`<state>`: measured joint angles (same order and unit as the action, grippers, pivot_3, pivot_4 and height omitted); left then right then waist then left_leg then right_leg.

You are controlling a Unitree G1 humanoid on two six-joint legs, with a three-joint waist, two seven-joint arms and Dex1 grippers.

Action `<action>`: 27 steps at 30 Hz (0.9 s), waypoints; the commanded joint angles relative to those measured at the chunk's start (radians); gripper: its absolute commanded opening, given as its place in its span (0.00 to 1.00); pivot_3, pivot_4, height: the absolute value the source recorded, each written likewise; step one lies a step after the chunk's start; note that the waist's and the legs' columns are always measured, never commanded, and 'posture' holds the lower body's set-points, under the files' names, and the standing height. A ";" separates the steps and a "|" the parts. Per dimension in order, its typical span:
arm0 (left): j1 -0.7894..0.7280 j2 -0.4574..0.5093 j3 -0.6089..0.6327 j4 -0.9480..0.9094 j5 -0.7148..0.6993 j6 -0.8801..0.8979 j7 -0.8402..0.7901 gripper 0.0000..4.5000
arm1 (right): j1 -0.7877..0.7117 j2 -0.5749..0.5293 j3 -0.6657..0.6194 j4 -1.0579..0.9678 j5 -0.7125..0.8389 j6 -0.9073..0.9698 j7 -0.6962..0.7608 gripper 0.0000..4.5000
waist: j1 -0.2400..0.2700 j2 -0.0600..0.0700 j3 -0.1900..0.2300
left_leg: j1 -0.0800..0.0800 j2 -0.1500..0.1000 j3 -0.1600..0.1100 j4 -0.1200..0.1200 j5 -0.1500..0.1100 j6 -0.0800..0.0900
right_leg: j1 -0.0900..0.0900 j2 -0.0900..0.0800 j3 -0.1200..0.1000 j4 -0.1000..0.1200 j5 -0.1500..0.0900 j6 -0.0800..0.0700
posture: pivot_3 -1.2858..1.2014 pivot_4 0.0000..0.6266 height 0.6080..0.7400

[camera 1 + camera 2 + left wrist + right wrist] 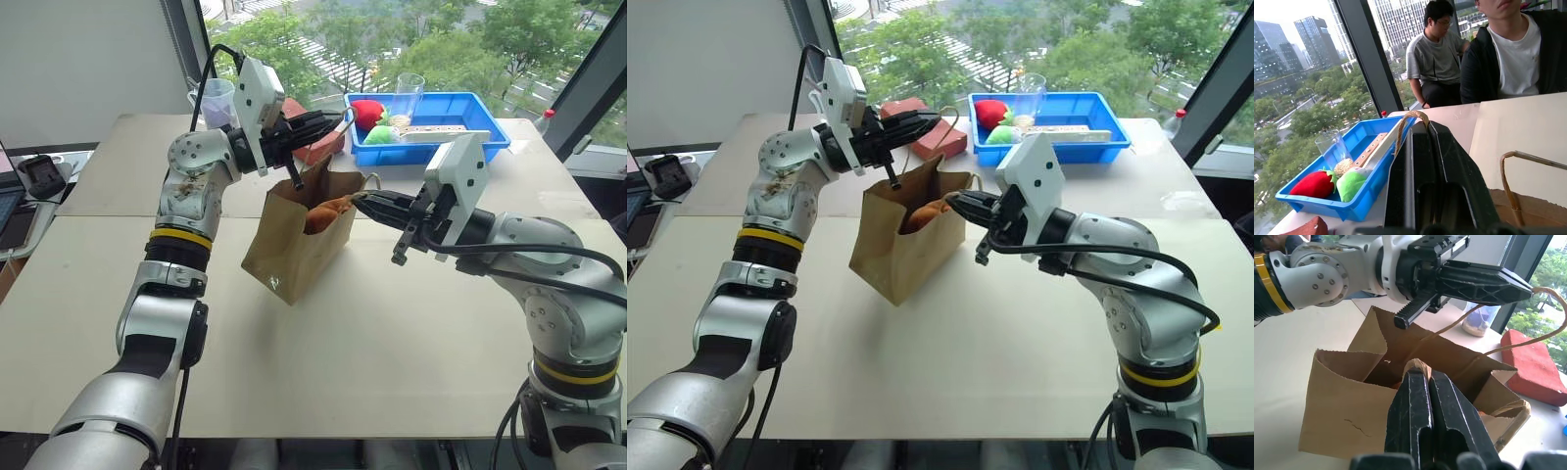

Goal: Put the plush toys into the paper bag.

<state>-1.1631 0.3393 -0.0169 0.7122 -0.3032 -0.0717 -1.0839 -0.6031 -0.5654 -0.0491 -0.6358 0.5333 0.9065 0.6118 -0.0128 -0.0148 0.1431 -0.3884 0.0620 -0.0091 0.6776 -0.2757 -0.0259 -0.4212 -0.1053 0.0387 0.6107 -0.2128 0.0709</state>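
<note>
Holding the bag (pixel 294 240) up mid-table by a handle pinched in my left pincer (pixel 328 122), I see the orange toy (pixel 328 211) inside, my right pincer (pixel 367 203) clenched on the other handle at the rim, the white toy unseen.

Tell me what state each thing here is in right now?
paper bag: open, hanging tilted by its handles.
left gripper: shut on a bag handle.
right gripper: shut on the other handle.
orange-brown plush toy: inside the bag.
blue tray: holds red and green toys.
</note>
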 commanded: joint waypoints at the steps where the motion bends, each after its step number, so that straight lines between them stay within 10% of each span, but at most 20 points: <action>1: -0.017 0.000 0.007 0.017 0.014 -0.055 -0.042 0.00 | -0.022 0.003 0.018 -0.047 0.020 0.025 -0.034 0.00 | -0.001 0.000 0.000 | 0.000 0.000 0.000 0.000 0.000 0.000 | 0.000 0.000 0.000 0.000 0.000 0.000 | 0.52 0.24 1.00; 27: 0.425 0.214 0.073 -0.661 -0.056 0.337 0.098 0.00 | -0.210 0.267 0.315 0.518 -0.292 -0.369 0.006 0.00 | -0.031 0.001 0.000 | 0.000 -0.009 -0.019 -0.001 0.001 -0.001 | -0.001 0.000 -0.001 0.004 -0.001 0.001 | 0.52 0.24 1.00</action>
<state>-0.7369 0.5502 0.0258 0.1155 -0.3327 0.2393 -1.0164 -0.7893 -0.2934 0.2753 -0.1057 0.2494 0.5713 0.6016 -0.0435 -0.0136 0.1436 -0.3878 0.0535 -0.0283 0.6766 -0.2749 -0.0269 -0.4222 -0.1056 0.0382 0.6151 -0.2135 0.0719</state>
